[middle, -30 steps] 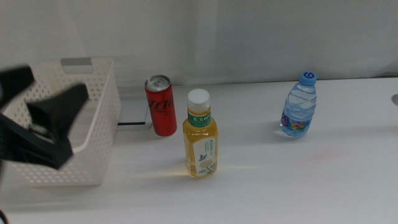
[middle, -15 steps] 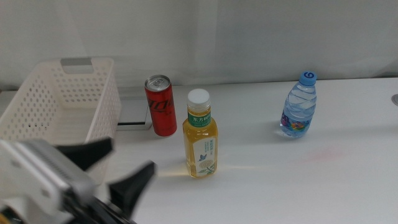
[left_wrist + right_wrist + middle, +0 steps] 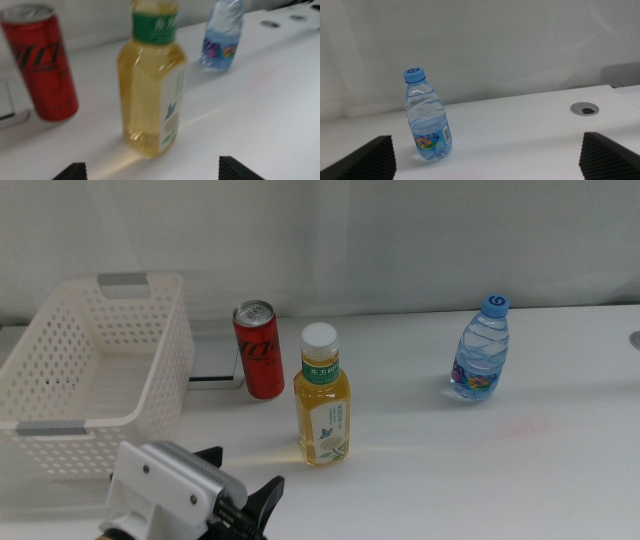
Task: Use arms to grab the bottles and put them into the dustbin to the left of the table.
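Three containers stand upright on the white table [image 3: 480, 470]: a yellow tea bottle [image 3: 322, 398] in the middle, a red cola can [image 3: 259, 350] behind it to the left, and a small blue-capped water bottle [image 3: 481, 350] to the right. The white perforated dustbin [image 3: 60, 430] sits at the left. My left gripper [image 3: 240, 480] is low at the bottom edge, open, in front and left of the tea bottle. Its wrist view faces the tea bottle [image 3: 152, 85] between wide jaws. My right gripper [image 3: 487, 160] is open and faces the water bottle [image 3: 427, 117] from a distance.
A flat grey plate [image 3: 215, 365] lies between the dustbin and the can. A round cable hole [image 3: 584, 109] sits in the table right of the water bottle. A white curtain backs the table.
The left arm has swung from over the dustbin down to the front edge, and now sits lower and closer to the tea bottle. The bottles and can have not moved.
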`<state>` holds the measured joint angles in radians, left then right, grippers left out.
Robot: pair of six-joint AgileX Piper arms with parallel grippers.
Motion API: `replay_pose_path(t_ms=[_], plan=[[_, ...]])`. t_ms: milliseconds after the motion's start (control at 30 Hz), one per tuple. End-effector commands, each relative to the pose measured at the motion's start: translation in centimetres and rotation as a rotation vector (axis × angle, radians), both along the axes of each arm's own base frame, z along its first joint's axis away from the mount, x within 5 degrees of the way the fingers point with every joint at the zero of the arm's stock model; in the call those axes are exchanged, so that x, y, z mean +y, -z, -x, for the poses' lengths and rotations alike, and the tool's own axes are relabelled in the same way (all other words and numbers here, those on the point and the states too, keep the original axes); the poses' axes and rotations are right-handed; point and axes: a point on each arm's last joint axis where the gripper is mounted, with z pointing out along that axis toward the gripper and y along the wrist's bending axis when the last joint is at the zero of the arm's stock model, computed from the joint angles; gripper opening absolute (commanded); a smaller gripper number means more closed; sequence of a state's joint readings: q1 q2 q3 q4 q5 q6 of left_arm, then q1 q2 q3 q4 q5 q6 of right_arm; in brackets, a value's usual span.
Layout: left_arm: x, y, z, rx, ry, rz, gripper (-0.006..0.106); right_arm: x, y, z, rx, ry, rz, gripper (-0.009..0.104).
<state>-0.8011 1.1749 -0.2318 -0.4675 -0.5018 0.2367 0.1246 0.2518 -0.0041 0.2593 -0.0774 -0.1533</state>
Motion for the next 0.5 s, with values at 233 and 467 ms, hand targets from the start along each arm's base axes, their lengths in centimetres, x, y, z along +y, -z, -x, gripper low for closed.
replay_pose_path(t_ms=[233,467], plan=[[0.59,1.06,0.07,-0.074,-0.025,-0.021,0.070,-0.09,1.01,0.13,0.017,0.009,0.002,0.103],[0.18,1.51,-0.47,-0.069,-0.032,-0.039,0.070,-0.09,1.01,0.13,0.017,0.009,0.000,0.103]])
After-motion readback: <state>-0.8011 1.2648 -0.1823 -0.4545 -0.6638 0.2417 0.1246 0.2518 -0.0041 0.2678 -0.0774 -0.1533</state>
